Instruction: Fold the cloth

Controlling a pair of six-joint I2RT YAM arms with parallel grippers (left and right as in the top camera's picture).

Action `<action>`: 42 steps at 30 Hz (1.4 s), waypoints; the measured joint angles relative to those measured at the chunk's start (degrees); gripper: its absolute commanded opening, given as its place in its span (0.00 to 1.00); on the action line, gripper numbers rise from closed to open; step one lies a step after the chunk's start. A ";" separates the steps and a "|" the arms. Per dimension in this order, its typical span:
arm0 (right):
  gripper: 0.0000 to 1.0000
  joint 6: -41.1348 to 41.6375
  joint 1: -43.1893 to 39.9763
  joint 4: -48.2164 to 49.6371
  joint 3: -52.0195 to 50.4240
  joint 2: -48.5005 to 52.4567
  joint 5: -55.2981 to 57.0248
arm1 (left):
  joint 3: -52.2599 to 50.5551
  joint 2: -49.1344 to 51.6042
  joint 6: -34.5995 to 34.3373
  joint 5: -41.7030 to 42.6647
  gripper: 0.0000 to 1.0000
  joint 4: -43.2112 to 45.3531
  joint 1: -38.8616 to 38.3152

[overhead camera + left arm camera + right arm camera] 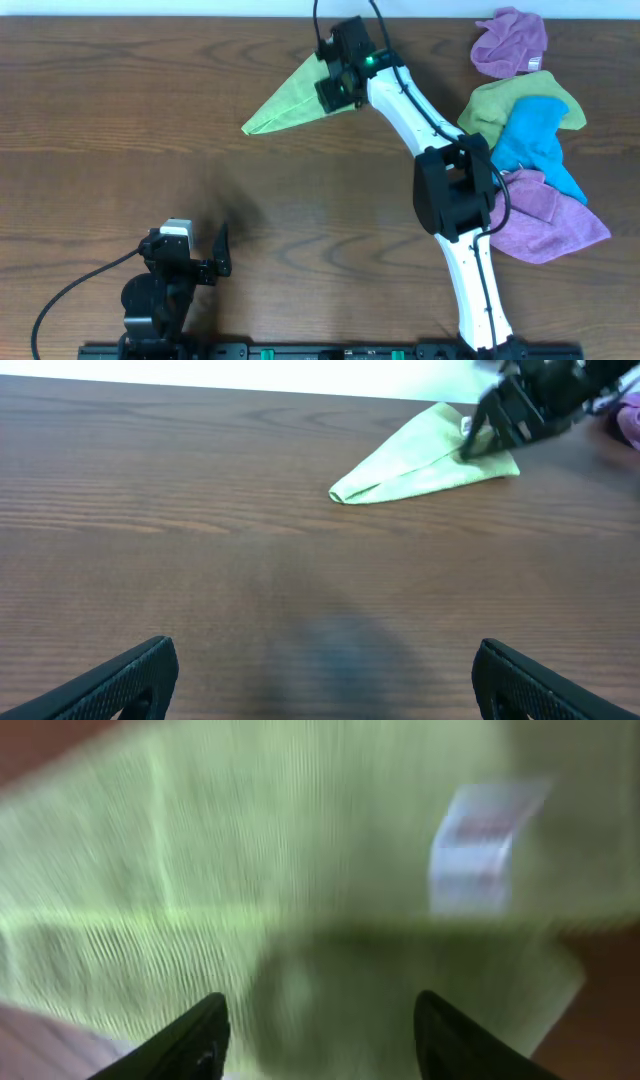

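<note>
The lime-green cloth [288, 98] lies folded into a triangle at the back middle of the table, its point toward the left. It also shows in the left wrist view [425, 458] and fills the right wrist view [250, 890], where a white label [480, 845] shows on it. My right gripper [336, 92] hovers over the cloth's right end with its jaws partly open [320, 1040] and closing. My left gripper [215, 255] is open and empty [325, 680] near the front left, far from the cloth.
A pile of other rags lies at the right: a purple one [510, 40], an olive-green one [500, 100], a blue one [535, 140] and another purple one [550, 220]. The right arm [455, 190] stretches across the table's middle right.
</note>
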 measured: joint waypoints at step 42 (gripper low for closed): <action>0.01 3.43 1.11 -0.39 0.87 2.16 2.54 | 0.00 0.00 0.00 0.00 0.96 0.00 0.00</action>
